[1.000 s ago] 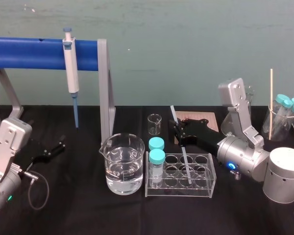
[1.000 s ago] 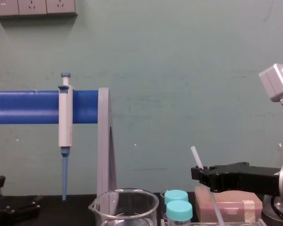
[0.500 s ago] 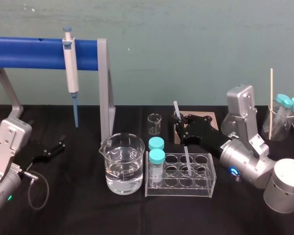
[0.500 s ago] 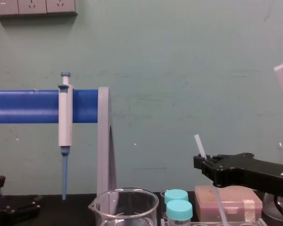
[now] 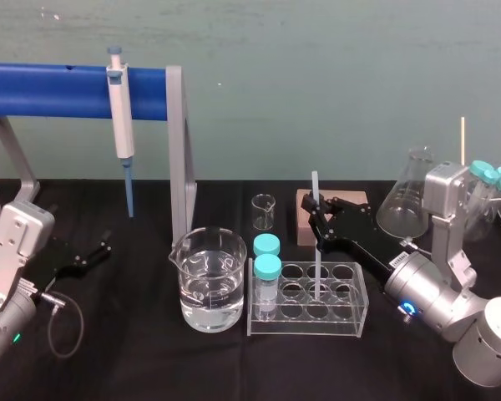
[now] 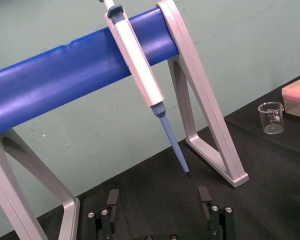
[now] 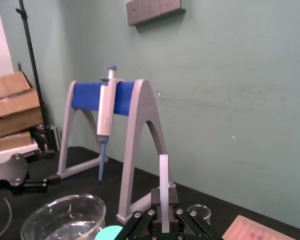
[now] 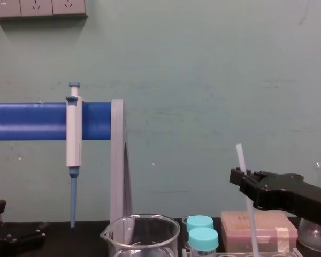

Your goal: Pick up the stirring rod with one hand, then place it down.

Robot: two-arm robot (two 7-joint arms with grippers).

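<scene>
The stirring rod (image 5: pixel 315 188) is a thin translucent white stick standing nearly upright, its lower end down among the holes of the clear tube rack (image 5: pixel 347 311). My right gripper (image 5: pixel 320 220) is shut on the rod a little below its top, reaching in from the right. In the chest view the rod (image 8: pixel 239 156) pokes up above the black gripper (image 8: pixel 242 181). The right wrist view shows the rod (image 7: pixel 163 180) rising from between the closed fingers (image 7: pixel 163 221). My left gripper (image 5: pixel 93 253) rests parked at the left of the table, open (image 6: pixel 157 210).
A water-filled beaker (image 5: pixel 207 280) and two teal-capped vials (image 5: pixel 267 269) stand left of the rod. Behind are a small beaker (image 5: pixel 264 211) and a pink box (image 5: pixel 303 219). A pipette (image 5: pixel 120 117) hangs on the blue stand (image 5: pixel 50 90). A conical flask (image 5: pixel 405 205) stands at the right.
My right gripper has shifted to the right and turned, bringing the rod from a lean to nearly upright. The right arm's elbow has swung outward. The left arm has not moved.
</scene>
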